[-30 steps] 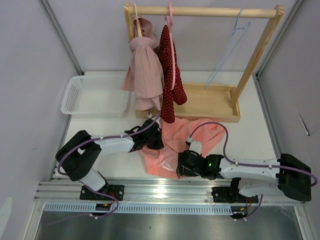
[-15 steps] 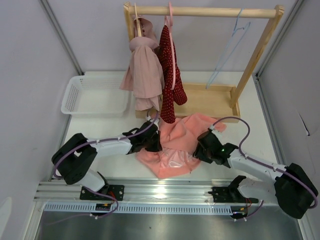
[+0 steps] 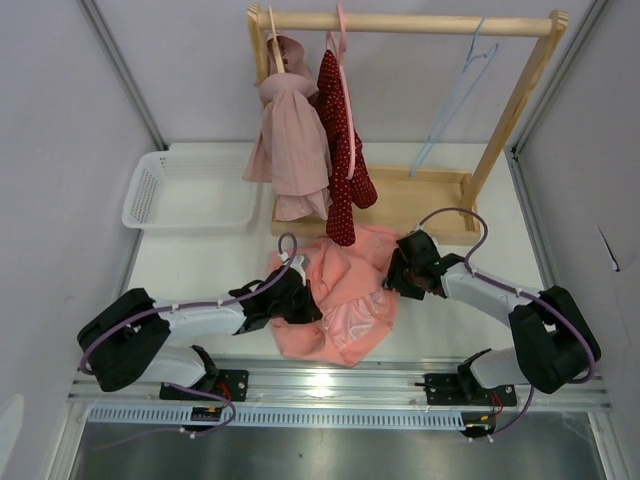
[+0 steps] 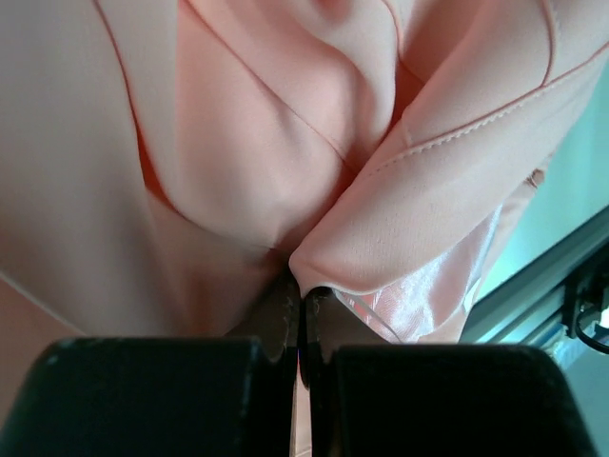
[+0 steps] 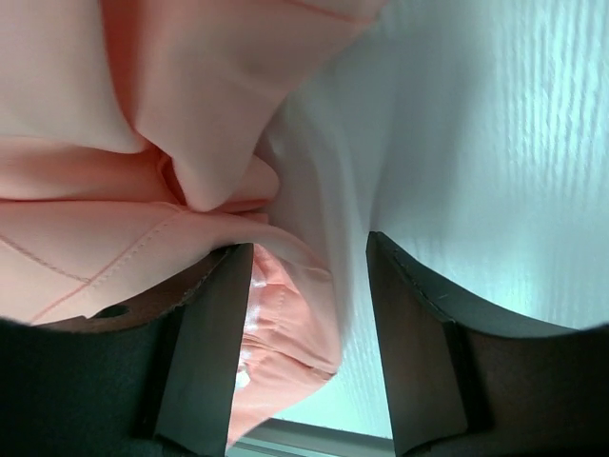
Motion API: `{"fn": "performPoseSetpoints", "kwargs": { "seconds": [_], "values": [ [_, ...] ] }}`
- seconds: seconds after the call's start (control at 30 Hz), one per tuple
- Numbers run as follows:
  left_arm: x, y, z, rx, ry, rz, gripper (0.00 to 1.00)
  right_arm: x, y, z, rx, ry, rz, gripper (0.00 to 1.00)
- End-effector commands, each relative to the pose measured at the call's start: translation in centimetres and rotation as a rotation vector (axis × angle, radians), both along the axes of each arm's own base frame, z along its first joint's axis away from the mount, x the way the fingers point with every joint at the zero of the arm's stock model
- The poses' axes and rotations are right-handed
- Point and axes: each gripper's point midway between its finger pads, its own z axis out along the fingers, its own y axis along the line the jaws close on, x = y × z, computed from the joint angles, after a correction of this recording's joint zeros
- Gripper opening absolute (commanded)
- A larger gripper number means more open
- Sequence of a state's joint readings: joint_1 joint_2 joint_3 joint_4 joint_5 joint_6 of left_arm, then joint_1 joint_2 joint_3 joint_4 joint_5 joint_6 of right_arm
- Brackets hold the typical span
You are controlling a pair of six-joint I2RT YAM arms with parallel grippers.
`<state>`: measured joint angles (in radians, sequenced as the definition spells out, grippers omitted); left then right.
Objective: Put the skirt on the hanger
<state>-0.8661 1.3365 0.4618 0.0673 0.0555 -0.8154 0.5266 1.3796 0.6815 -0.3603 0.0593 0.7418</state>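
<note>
Skirt point(image 3: 345, 305) has bunched leftward, pinched in the clenched left gripper point(image 4: 303, 307). The right gripper point(image 5: 309, 281) has shifted to its far-right edge, jaws parted and empty. The hanger point(image 3: 455, 95) hangs bare, well apart.

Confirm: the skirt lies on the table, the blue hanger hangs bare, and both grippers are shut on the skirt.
One error: the right gripper is open, its jaws apart at the fabric's edge, per the right wrist view. The left gripper is shut on the skirt, which lies on the table, and the blue hanger hangs bare.
</note>
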Motion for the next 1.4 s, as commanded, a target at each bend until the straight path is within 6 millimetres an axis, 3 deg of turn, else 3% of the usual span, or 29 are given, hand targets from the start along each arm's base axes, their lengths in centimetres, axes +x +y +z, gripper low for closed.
{"fn": "performPoseSetpoints", "kwargs": {
  "seconds": [0.0,0.17,0.33,0.47,0.67,0.77,0.9,0.97,1.1,1.23,1.37],
  "values": [
    [-1.5,0.2,-0.7,-0.017,0.039,-0.003,0.02,2.4,1.2,2.8,0.018,-0.11,0.037,0.58],
    [-0.1,-0.8,1.1,-0.099,-0.021,0.005,0.06,2.6,0.8,3.8,0.002,-0.139,0.056,0.63],
    [1.3,-1.4,3.3,-0.136,-0.125,0.001,0.31,2.5,0.6,6.8,0.007,-0.199,0.059,0.66],
    [2.1,-0.9,5.1,-0.118,-0.211,-0.015,0.41,0.7,0.6,8.4,0.013,-0.215,0.067,0.67],
    [2.5,0.1,6.8,-0.079,-0.286,-0.025,0.44,-1.3,-0.1,9.5,0.033,-0.236,0.049,0.67],
    [1.6,-1.0,7.9,-0.13,-0.297,-0.109,0.43,-1.6,-0.4,10.7,0.046,-0.265,0.037,0.66],
    [0.6,-2.5,9.2,-0.166,-0.329,-0.212,0.48,-1.5,-0.5,12.7,0.07,-0.311,0.026,0.64],
    [0.0,-3.0,9.8,-0.16,-0.355,-0.254,0.52,-1.4,-0.9,12.9,0.057,-0.321,0.02,0.64],
    [-0.5,-3.9,12.8,-0.205,-0.419,-0.311,0.61,-1.5,-1.2,12.4,0.046,-0.306,0.02,0.65],
    [-0.7,-4.1,15.1,-0.216,-0.454,-0.342,0.63,-1.4,-1.0,10.9,0.021,-0.251,0.041,0.69],
    [-2.3,-4.9,16.9,-0.266,-0.466,-0.438,0.63,-1.7,-0.9,10.1,0.02,-0.239,0.054,0.7]
  ]
}}
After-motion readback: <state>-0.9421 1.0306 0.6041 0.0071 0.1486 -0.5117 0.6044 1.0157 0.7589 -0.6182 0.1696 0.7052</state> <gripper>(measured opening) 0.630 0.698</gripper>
